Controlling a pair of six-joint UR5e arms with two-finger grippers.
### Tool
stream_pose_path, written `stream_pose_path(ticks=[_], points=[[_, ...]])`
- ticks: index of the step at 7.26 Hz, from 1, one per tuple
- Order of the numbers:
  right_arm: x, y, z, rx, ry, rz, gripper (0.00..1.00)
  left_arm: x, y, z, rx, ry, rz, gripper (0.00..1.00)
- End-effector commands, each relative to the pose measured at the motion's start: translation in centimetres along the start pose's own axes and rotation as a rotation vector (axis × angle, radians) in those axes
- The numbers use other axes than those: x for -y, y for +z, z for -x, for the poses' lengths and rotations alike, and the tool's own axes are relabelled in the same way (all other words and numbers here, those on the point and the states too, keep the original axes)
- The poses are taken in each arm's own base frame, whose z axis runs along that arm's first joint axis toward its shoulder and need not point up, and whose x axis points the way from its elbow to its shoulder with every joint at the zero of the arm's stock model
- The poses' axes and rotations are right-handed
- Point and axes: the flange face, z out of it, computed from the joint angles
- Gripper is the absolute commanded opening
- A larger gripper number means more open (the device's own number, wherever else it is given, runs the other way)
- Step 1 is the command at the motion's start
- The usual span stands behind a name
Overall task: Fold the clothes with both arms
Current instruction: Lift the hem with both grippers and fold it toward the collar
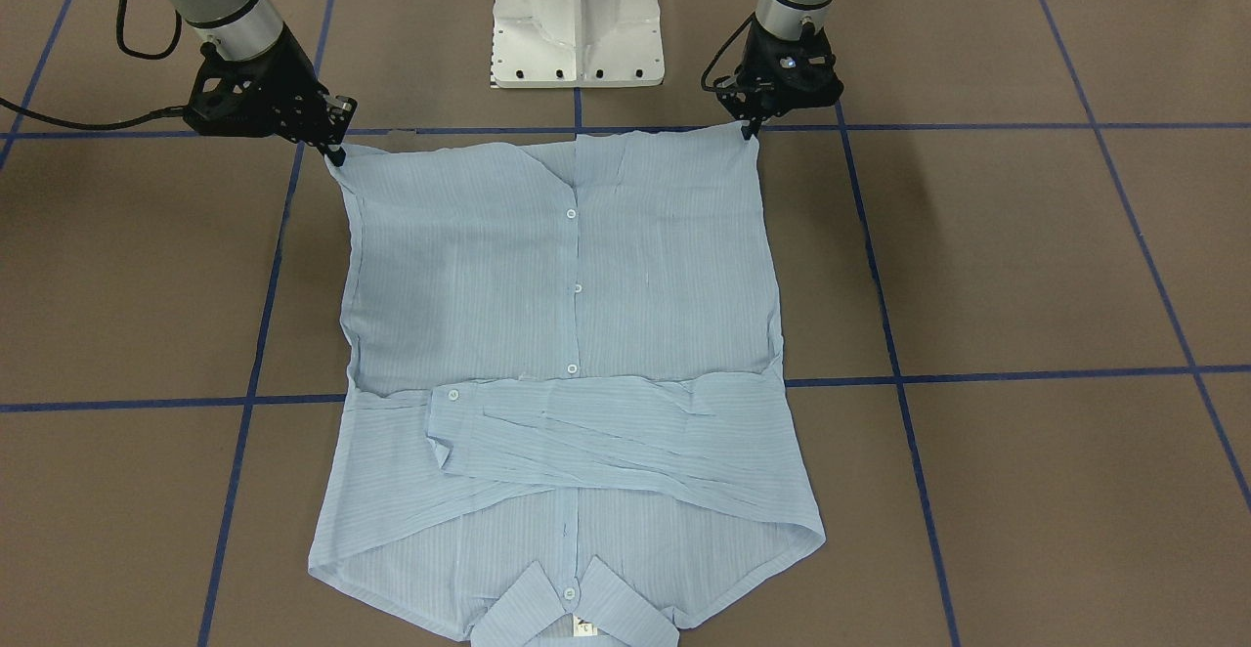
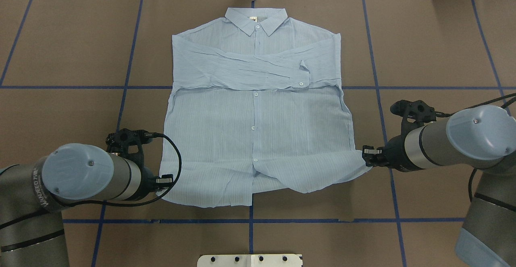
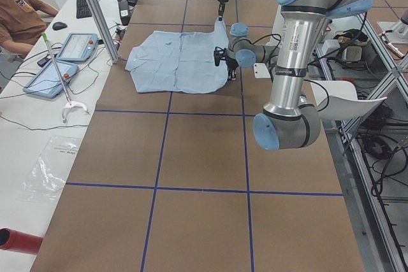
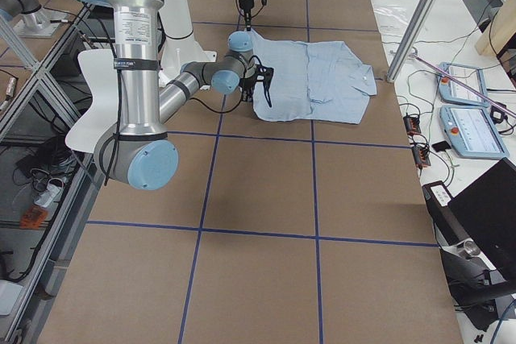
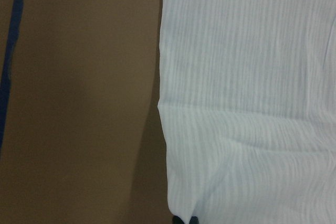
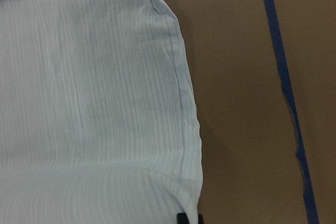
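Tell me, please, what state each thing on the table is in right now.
shirt, spread flat on the table, front up, buttoned.
sleeves, folded across the chest, one crossing the other.
collar, turned down, lying flat.
left gripper, shut on one hem corner of the shirt.
right gripper, shut on the other hem corner, which is drawn slightly outward.

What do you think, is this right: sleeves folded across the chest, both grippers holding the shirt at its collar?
No: the left gripper and right gripper hold the shirt at its hem corners, not its collar, as the overhead view shows.
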Motion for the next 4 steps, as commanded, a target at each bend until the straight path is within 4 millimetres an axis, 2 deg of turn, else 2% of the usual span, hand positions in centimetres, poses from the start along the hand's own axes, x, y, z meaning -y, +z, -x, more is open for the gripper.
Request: stream_pose_path(ticks=[1, 2, 3, 4], points=[[1.2, -0.9, 0.3, 0.018, 0.016, -0.007, 0.00, 1.2, -1.2, -0.4, -0.023, -0.015, -0.020, 0.00], [2.0, -1.3, 0.2, 0.021, 0.027, -0.025, 0.00, 3.1, -2.6, -0.3, -0.049, -0.042, -0.015, 0.00], [3.5, -2.4, 1.5, 0.053, 0.034, -0.052, 0.00, 6.4, -5.0, -0.1, -0.087, -0.069, -0.034, 0.00], [5.5, -3.3, 1.6, 0.070, 0.059, -0.059, 0.00, 10.0, -7.4, 0.8, -0.108, -0.052, -0.076, 0.00]])
